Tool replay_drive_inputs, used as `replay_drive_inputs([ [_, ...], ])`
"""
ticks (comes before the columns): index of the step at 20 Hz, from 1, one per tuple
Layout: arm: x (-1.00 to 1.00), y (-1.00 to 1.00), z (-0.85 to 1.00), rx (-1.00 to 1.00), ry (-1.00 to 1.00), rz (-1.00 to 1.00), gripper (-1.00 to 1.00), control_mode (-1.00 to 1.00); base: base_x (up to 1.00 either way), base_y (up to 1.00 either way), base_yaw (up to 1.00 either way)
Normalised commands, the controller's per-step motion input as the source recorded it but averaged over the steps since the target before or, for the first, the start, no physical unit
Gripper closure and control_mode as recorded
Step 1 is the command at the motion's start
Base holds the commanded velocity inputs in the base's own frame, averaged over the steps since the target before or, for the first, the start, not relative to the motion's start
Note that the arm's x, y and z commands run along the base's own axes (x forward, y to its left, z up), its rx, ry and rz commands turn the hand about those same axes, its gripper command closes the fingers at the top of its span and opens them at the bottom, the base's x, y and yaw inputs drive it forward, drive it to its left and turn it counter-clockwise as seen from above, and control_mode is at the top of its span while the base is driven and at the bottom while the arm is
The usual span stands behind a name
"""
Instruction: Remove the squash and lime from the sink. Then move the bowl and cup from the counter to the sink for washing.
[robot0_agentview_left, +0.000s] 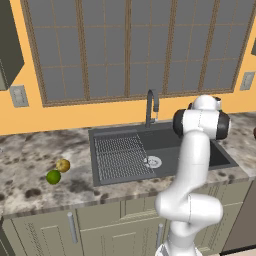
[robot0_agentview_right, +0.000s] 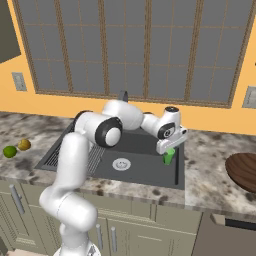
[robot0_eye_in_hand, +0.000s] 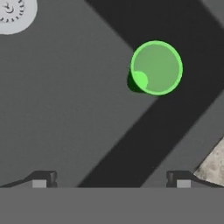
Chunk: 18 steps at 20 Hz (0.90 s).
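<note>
Hovering with fingers spread and empty above the cup standing in the sink, squash and lime sitting out on the counter, bowl waiting there, unmoved.

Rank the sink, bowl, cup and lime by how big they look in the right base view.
1. sink
2. bowl, cut off by the picture's edge
3. cup, partly behind the hand, standing in the sink
4. lime; it and the cup look close in size, so that order is unsure.
</note>
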Motion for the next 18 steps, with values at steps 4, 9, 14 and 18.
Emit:
replay_drive_inputs([
  [4, -0.45, -0.14, 0.29, 0.00, 0.00, -0.20, -1.00, -1.00, 0.00, 0.00, 0.00],
  [9, -0.45, -0.18, 0.28, 0.00, 0.00, -0.22, -1.00, -1.00, 0.00, 0.00, 0.00],
  [14, -0.44, -0.21, 0.26, 0.00, -0.03, -0.22, -1.00, -1.00, 0.00, 0.00, 0.00],
  [18, -0.40, -0.24, 0.21, -0.02, -0.07, -0.20, -1.00, -1.00, 0.00, 0.00, 0.00],
])
